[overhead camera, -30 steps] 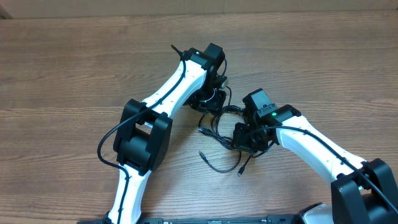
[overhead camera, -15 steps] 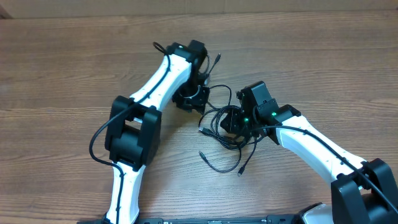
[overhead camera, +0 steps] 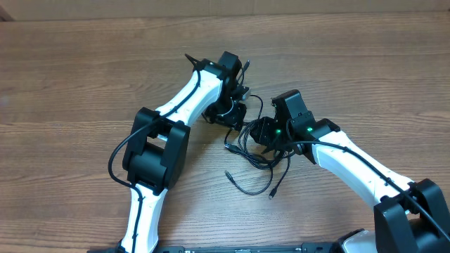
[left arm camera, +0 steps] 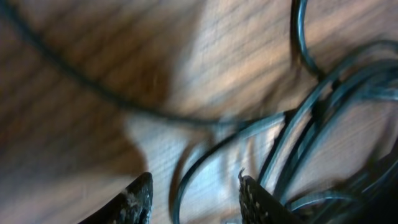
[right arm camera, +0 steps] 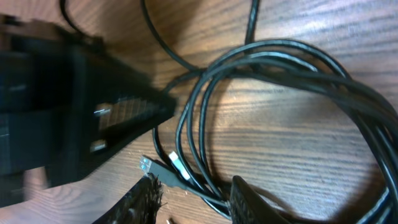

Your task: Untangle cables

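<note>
The cables are thin black cords tangled in loops at the middle of the wooden table, with loose plug ends trailing toward the front. My left gripper hovers at the tangle's far left edge. In the left wrist view that gripper is open, and one blurred cable strand runs between its fingers without being pinched. My right gripper is over the tangle's upper right. The right wrist view shows this gripper open astride a bundle of cables, beside a silvery USB plug.
The left arm's black elbow joint stands left of the tangle. The left gripper's dark body fills the left of the right wrist view. Bare wooden table spreads on all sides.
My right gripper moved up over the tangle and its jaws widened. The left gripper swung left, then partly back. The cable loops stayed about where they were between the grippers.
</note>
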